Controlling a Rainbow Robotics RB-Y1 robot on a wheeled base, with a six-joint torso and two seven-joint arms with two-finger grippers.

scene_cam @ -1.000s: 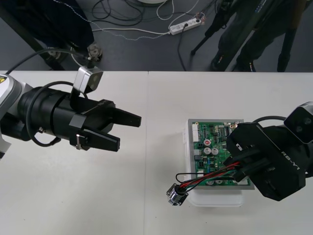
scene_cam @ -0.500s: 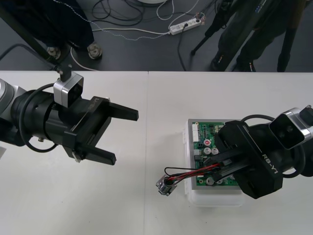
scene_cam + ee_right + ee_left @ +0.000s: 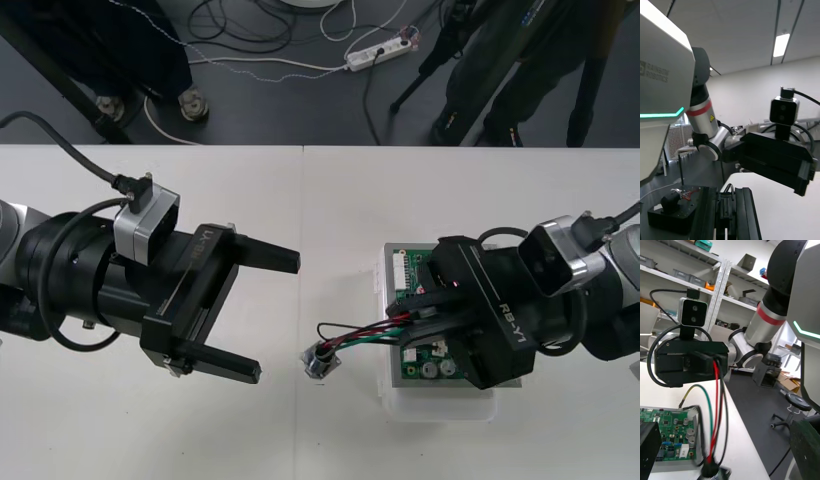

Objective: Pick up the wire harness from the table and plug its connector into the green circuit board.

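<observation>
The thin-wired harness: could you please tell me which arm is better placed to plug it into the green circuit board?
Right, probably. The right gripper holds the red, black and green wire harness above the green circuit board; the open left gripper is off to the side, holding nothing.

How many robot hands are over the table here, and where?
2. The left hand is open over the table's left half; the right hand is over the green circuit board, shut on the wire harness.

Bright, even light — only soft shadows on the table [image 3: 320, 200].
</observation>
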